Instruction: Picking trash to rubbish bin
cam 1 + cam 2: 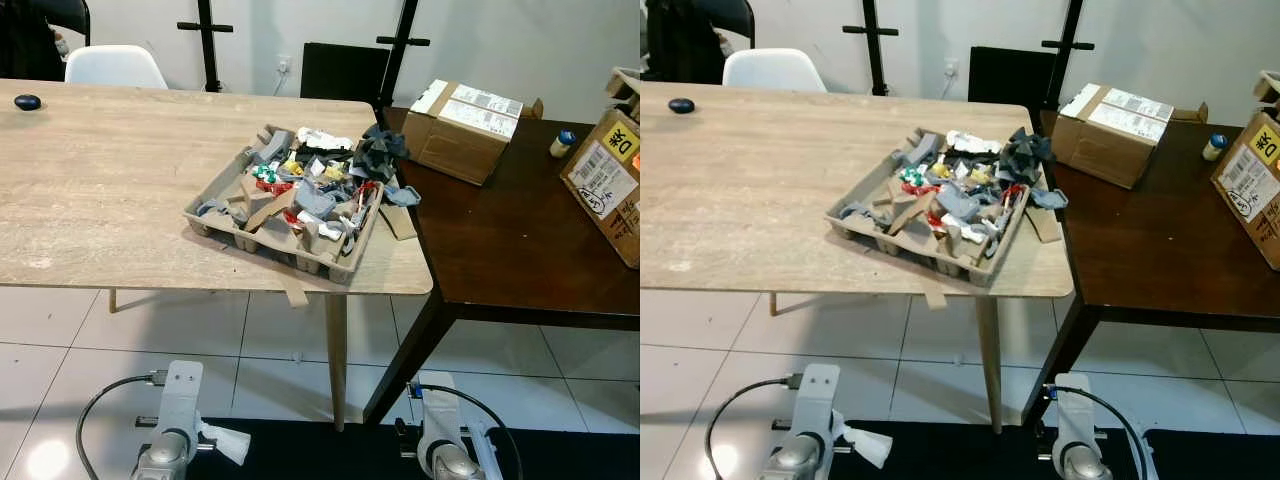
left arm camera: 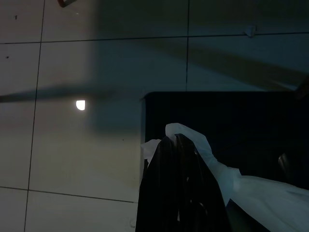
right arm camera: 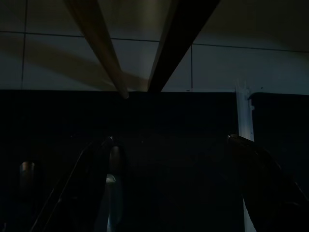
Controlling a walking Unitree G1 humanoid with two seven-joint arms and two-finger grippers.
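My left claw (image 2: 181, 159), low at the frame's bottom left, grips a white tissue (image 1: 228, 442); my right claw (image 3: 174, 188) hangs wide apart. The trash tray (image 1: 262, 238) sits up ahead on the counter (image 1: 100, 190).

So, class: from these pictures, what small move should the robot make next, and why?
Probably carry the white tissue off to a bin before reaching for more. The left claw is shut on it down by the floor, while the cardboard tray of scraps on the light table waits. No bin is visible.
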